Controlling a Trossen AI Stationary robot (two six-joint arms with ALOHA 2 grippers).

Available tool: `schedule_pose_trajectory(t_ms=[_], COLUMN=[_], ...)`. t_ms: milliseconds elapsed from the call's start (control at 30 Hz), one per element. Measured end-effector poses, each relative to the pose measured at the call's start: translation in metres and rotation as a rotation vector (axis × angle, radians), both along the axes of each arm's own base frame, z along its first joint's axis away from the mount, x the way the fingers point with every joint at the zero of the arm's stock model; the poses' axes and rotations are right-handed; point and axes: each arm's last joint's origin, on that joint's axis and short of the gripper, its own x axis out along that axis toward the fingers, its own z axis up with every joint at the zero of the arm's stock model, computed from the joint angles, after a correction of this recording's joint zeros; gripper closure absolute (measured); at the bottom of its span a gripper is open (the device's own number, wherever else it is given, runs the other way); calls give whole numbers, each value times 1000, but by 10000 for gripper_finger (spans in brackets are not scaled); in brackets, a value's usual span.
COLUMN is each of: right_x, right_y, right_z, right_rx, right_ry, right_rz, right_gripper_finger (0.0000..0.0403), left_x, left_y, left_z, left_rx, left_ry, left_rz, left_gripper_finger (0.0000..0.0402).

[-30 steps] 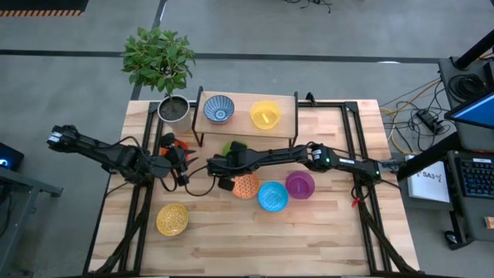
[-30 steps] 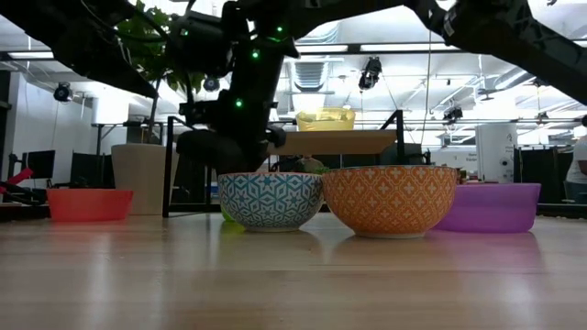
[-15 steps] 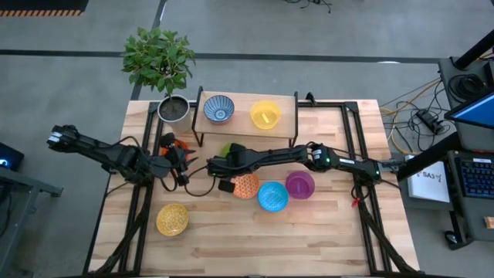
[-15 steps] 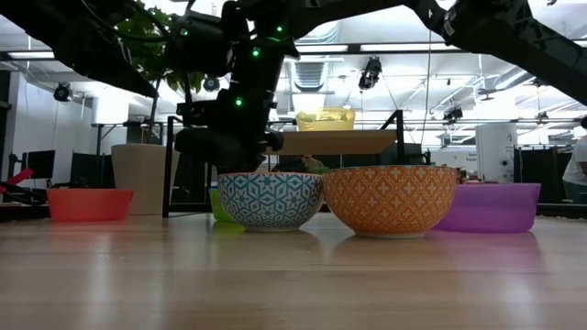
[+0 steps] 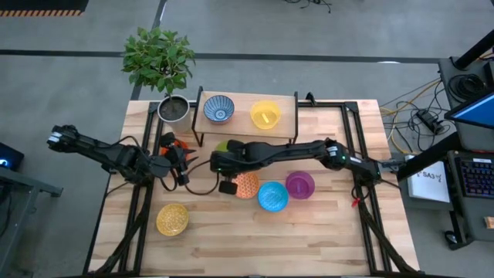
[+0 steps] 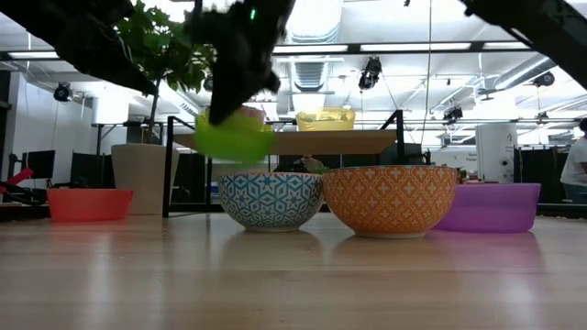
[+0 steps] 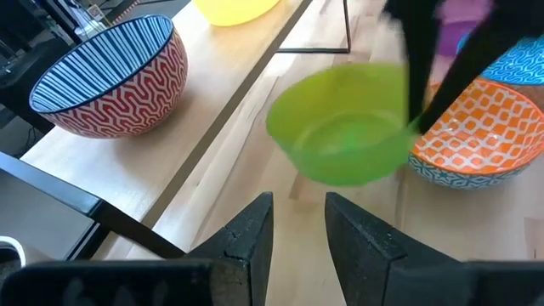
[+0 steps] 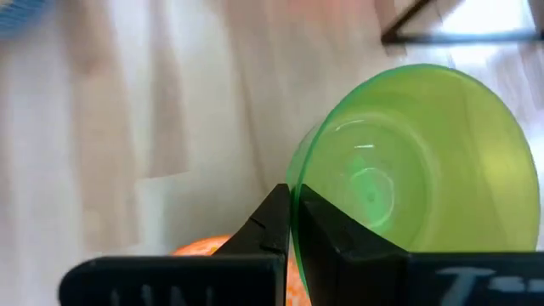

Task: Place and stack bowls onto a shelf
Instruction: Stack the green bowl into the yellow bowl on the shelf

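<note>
My right gripper [image 5: 222,153] reaches in front of the shelf [image 5: 245,127] and is shut on the green bowl [image 6: 234,136], which is in the air at about the height of the shelf board [image 6: 339,141]. The blue-white patterned bowl [image 5: 219,108] and the yellow bowl [image 5: 265,114] stand on the shelf. The orange patterned [image 5: 246,186], bright blue [image 5: 272,196], purple [image 5: 299,184] and yellow speckled [image 5: 172,219] bowls sit on the table. The red-orange bowl [image 6: 89,203] rests at the left. My left gripper [image 7: 297,229] is open, at the table's left, facing the green bowl [image 7: 348,136]. My right gripper pinches the green bowl's rim [image 8: 299,174], one finger [image 8: 274,221] outside the wall and the other finger [image 8: 319,225] inside. The fingers come down from above [image 6: 229,103]. The bowl is lifted clear of the table and hangs tilted below the fingers.
A grey plant pot [image 5: 174,109] with a leafy plant stands at the shelf's left end. The three bowls on the table form a row just on the near side of the held bowl. Bare wood lies along the table's near edge [image 5: 255,247].
My right gripper has risen and shifted a little toward the table's left, carrying the green bowl. The bowl stood on the table behind the patterned bowls a second ago; now it is lifted clear, tilted, at shelf height.
</note>
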Motion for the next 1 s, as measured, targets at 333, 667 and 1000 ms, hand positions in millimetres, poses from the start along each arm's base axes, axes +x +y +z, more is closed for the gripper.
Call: schedule_pose_trajectory(t_ms=[333,667,1000], right_x=[-46,-106,-106], right_y=[19,-29,-99], right_z=[83,137,110], right_rx=[-25,-225,-145], right_ry=[-117,-79,81], right_rz=[52,-195,-261], right_gripper_finger=[394,394,394], left_x=[0,0,0], left_y=[0,0,0], left_z=[0,0,0], left_rx=[0,0,0], left_ry=[0,2,2], left_rz=[0,0,-1], left_gripper_finger=[310,310,310])
